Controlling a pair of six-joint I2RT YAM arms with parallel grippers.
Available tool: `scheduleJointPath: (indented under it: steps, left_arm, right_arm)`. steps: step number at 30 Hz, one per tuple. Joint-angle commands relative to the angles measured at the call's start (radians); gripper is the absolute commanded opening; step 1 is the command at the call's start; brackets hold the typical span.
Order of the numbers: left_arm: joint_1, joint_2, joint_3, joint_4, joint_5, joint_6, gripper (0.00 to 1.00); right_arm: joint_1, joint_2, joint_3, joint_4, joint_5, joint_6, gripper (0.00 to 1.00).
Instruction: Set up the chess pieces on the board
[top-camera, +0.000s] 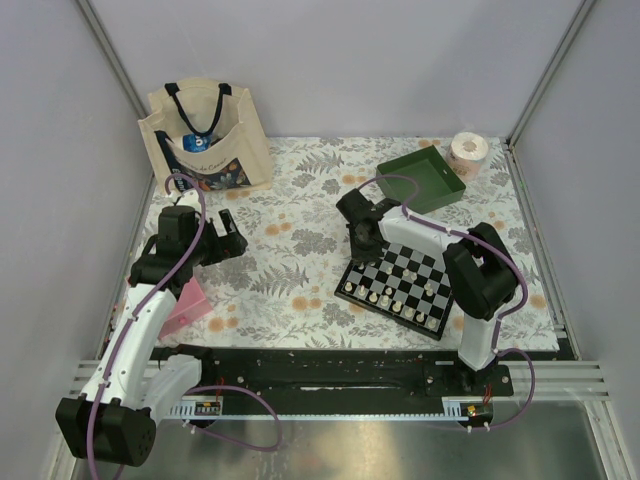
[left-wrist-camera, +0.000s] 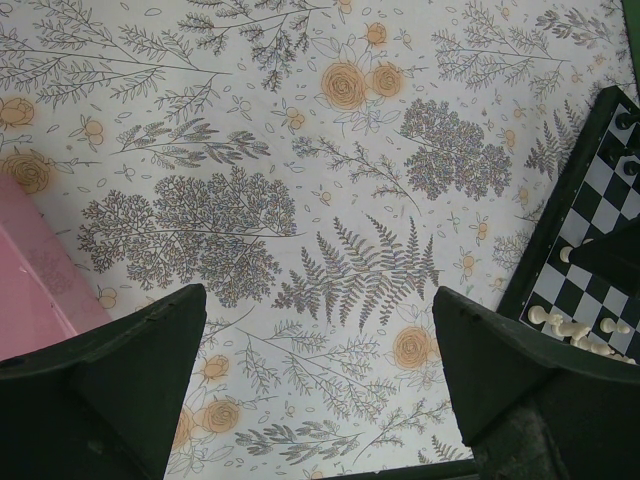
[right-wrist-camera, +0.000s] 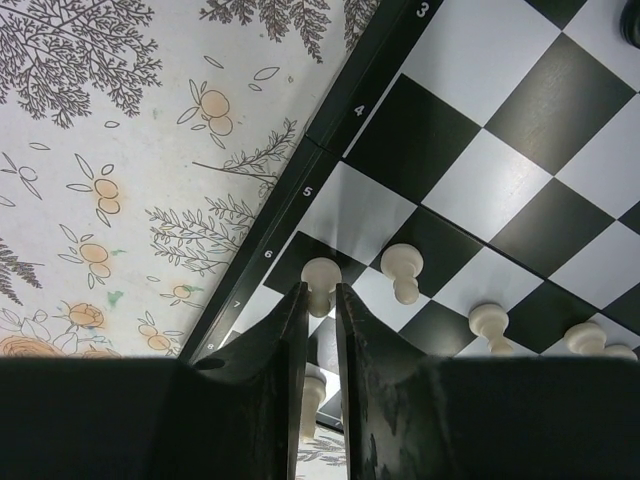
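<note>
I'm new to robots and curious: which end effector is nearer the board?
Right. The right end effector is over the board's edge, closed on a pawn; the left end effector hangs open above the cloth, beside the board.

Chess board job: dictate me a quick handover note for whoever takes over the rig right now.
Left pincer: open, empty, above the floral cloth beside the board.
Right pincer: shut on a cream pawn by the board's numbered border.
Done: several cream pieces stand along the near side.
Left: set this pawn down, then fill the remaining squares.
</note>
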Motion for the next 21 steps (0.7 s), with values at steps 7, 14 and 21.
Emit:
scheduleJointPath:
  steps: [7, 14, 21]
  left_arm:
    - [0.005, 0.005, -0.001, 0.035, 0.015, 0.007, 0.99]
    - [0.005, 0.003, -0.001, 0.033, 0.01, 0.008, 0.99]
    - [0.006, 0.003, -0.001, 0.033, 0.013, 0.007, 0.99]
  right_arm:
    - [-0.008, -0.084, -0.039, 0.049, -0.037, -0.018, 0.16]
    - [0.008, -0.125, -0.079, 0.05, -0.074, -0.007, 0.15]
    - [0.032, -0.104, -0.056, 0.047, -0.087, -0.014, 0.15]
